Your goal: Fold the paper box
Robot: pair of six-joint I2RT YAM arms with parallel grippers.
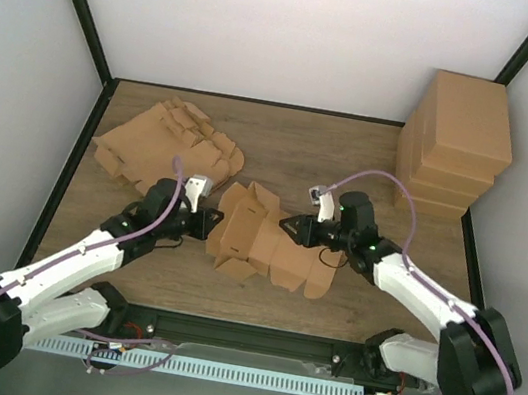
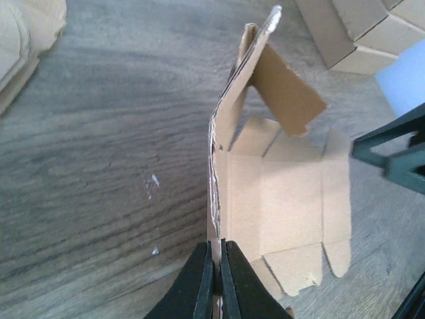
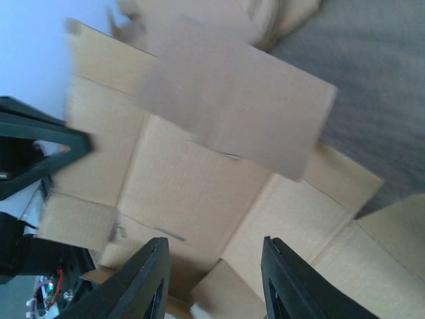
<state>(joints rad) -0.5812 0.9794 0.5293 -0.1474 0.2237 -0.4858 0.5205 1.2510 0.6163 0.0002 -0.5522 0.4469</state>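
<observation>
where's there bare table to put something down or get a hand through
Widest bare wood: the back middle of the table, between the flat blanks and the stacked boxes. A narrower strip runs between the half-folded box and the near edge. Crowded at centre, where the left hand pinches that box and the right hand sits open over it.

Right wrist: the raised flap of the brown cardboard box blank (image 3: 232,113) is a blur, and its edges run out of frame. Left wrist: the left gripper (image 2: 217,247) is cropped at the bottom, and the stack of closed brown cardboard boxes (image 2: 358,33) is clipped top right.
</observation>
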